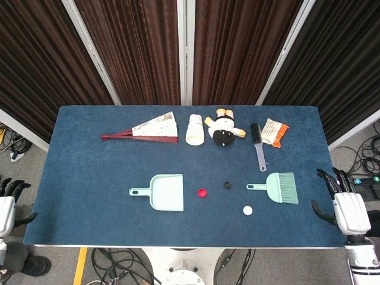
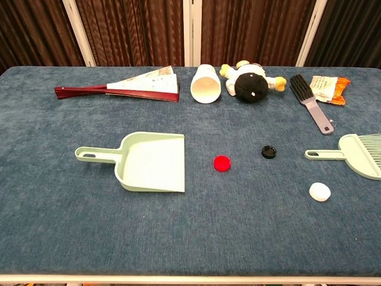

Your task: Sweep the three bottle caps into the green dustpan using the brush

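Looking down at our blue table (image 1: 89, 178), we are seeing the green dustpan (image 1: 165, 192) lying flat near the middle, its handle pointing to our left side. The red cap (image 1: 202, 192) is sitting just beside the dustpan's wide mouth. The black cap (image 1: 227, 184) is lying a little farther right, and the white cap (image 1: 247, 209) is resting nearer the front edge. The green brush (image 1: 279, 187) is lying flat to the right of the caps, with its handle pointing toward them.

We are keeping our right hand (image 1: 348, 209) at the right front corner of the table, fingers spread apart and holding nothing. Our left hand (image 1: 7, 205) is hanging off the left edge, also holding nothing, with its dark fingers apart.

Along the back we are seeing a folded fan (image 1: 145, 129), a paper cup (image 1: 195, 129) on its side, a stuffed doll (image 1: 224, 129), a black brush (image 1: 257, 145) and a snack bag (image 1: 274, 131).
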`<control>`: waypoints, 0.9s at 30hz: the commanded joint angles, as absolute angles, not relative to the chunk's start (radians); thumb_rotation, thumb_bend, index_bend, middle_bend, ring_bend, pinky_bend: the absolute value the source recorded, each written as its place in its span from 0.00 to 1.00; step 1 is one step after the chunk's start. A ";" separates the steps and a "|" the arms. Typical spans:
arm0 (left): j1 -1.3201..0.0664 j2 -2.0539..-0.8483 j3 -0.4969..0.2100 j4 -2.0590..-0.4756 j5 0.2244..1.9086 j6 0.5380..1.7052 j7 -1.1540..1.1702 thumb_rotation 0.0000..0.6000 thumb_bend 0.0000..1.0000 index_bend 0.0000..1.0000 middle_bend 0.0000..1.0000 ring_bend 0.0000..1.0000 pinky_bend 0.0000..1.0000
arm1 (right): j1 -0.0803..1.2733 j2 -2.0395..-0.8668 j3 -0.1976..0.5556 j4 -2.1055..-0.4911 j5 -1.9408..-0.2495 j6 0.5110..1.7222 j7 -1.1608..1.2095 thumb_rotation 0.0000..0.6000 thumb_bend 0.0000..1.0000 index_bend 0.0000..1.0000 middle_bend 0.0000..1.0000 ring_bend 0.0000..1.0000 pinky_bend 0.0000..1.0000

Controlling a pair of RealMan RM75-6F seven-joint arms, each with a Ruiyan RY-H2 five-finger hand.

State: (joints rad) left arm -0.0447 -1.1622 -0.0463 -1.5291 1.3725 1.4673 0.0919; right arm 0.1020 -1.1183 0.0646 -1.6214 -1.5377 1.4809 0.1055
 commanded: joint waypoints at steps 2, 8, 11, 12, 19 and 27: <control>-0.042 -1.160 -0.045 -1.540 1.377 1.471 0.095 1.00 0.09 0.27 0.22 0.10 0.13 | 0.101 -1.115 0.061 -1.622 -1.546 1.485 0.106 1.00 0.27 0.10 0.20 0.00 0.00; -0.043 -1.162 -0.048 -1.539 1.399 1.487 0.095 1.00 0.09 0.27 0.22 0.10 0.13 | 0.137 -1.116 0.074 -1.634 -1.536 1.434 0.052 1.00 0.25 0.09 0.23 0.00 0.00; -0.045 -1.166 -0.050 -1.534 1.407 1.491 0.093 1.00 0.09 0.27 0.22 0.10 0.13 | 0.195 -1.120 0.087 -1.657 -1.495 1.328 -0.049 1.00 0.14 0.10 0.23 0.00 0.00; -0.046 -1.166 -0.050 -1.535 1.408 1.489 0.094 1.00 0.09 0.27 0.22 0.10 0.13 | 0.217 -1.124 0.092 -1.661 -1.479 1.290 -0.084 1.00 0.10 0.11 0.24 0.00 0.00; -0.052 -1.157 -0.049 -1.546 1.399 1.469 0.106 1.00 0.09 0.27 0.22 0.10 0.13 | 0.380 -1.227 0.123 -1.612 -1.346 1.060 -0.408 1.00 0.03 0.22 0.27 0.01 0.02; -0.052 -1.164 -0.049 -1.531 1.383 1.451 0.098 1.00 0.09 0.27 0.22 0.10 0.13 | 0.475 -1.391 0.114 -1.526 -1.207 0.981 -0.708 1.00 0.07 0.29 0.34 0.05 0.05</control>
State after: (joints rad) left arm -0.0545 -1.1617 -0.0505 -1.5361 1.3855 1.4524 0.1009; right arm 0.4282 -1.3255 0.1136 -1.5653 -1.2711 1.0227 -0.6306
